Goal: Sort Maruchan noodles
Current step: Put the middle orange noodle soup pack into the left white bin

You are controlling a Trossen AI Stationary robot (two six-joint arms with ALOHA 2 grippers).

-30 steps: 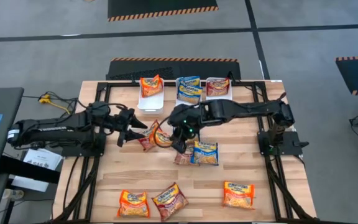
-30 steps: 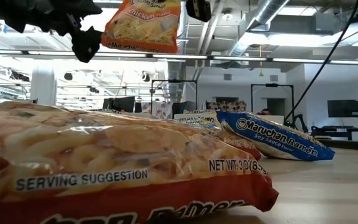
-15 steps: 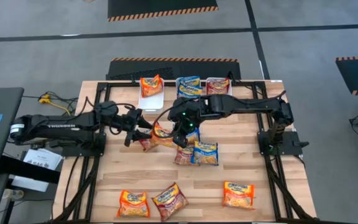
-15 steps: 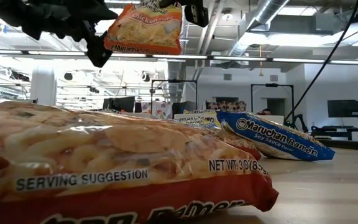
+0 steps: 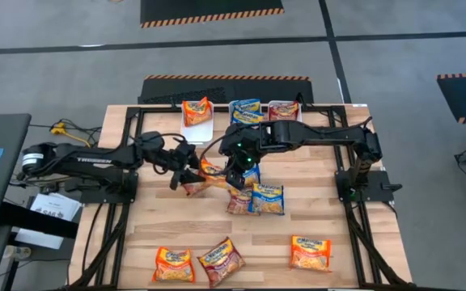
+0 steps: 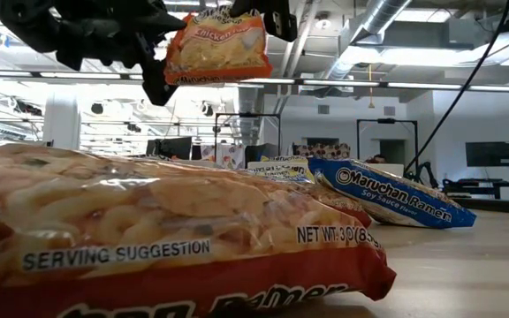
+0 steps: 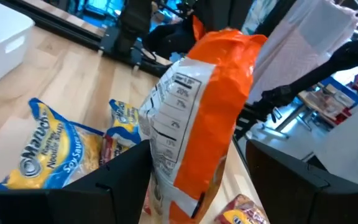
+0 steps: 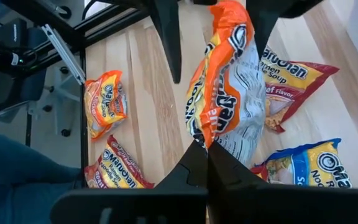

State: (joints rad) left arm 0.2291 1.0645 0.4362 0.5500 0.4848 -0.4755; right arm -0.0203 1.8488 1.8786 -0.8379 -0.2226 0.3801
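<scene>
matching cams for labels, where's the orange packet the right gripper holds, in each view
High view: orange packet mid-table, between both grippers.
Low view: hanging at top centre.
Left wrist view: upright, centre.
Right wrist view: centre, above the shut fingers.
Shared landmark: the blue packet nearby.

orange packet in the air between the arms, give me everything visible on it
The orange packet is a glossy plastic Maruchan ramen pack, noodle picture on the front, white nutrition panel on the back. It hangs upright above the table's middle, off the wood. The right gripper is shut, pinching one edge. The left gripper is open, its fingers on either side of the packet without clamping it. Below lie blue and red packets.
</scene>
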